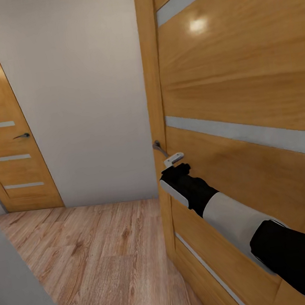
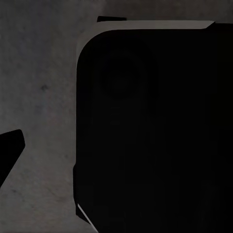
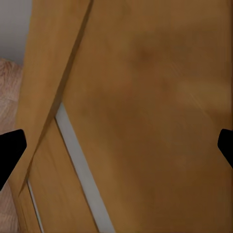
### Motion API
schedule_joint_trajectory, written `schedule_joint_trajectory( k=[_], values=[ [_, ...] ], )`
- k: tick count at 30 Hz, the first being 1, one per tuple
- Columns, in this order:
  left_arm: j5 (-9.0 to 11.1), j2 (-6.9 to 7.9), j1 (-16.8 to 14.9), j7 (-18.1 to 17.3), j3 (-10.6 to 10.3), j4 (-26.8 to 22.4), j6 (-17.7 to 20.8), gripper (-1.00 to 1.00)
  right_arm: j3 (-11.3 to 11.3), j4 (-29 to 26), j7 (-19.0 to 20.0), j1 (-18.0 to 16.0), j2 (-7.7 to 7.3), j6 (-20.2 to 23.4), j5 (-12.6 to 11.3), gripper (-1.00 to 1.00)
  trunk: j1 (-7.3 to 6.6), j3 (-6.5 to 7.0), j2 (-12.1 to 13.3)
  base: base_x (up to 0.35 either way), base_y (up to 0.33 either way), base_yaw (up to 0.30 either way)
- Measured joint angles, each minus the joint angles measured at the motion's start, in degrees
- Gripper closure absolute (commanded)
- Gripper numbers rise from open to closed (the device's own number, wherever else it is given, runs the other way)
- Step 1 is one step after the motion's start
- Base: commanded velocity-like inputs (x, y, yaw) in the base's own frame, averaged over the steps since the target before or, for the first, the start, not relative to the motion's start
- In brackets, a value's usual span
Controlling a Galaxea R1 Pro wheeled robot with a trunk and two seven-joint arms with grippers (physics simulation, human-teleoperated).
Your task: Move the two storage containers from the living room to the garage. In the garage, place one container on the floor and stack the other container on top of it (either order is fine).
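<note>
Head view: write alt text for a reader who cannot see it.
The robot's right arm reaches up to a wooden door with pale horizontal stripes, its gripper at the door's metal handle. Beyond lie light wood-plank floor, a plain pale wall and a second, closed door at left.

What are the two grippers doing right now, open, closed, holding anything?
Left gripper: cannot tell; its wrist view is mostly dark.
Right gripper: open, holding nothing; its fingers stand wide apart facing the wooden door, close by the door handle.
</note>
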Motion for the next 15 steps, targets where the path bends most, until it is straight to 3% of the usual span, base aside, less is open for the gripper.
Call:
schedule_joint_trajectory(
  k=[10, 15],
  values=[
    [0.0, 0.00, 0.0, 0.0, 0.0, 0.0, 0.0, -1.00, 0.1, 0.1, -0.2, 0.0, 0.00, 0.3, 0.3, -1.00, 0.00, 0.00, 0.0, 0.002, 0.000, 0.000],
    [0.0, 0.00, 0.0, 0.0, 0.0, 0.0, 0.0, -1.00, 0.0, 0.1, -0.1, 0.0, 0.00, 0.5, 0.1, -1.00, -0.02, 0.00, 0.0, 0.173, 0.000, 0.000]
  ],
)
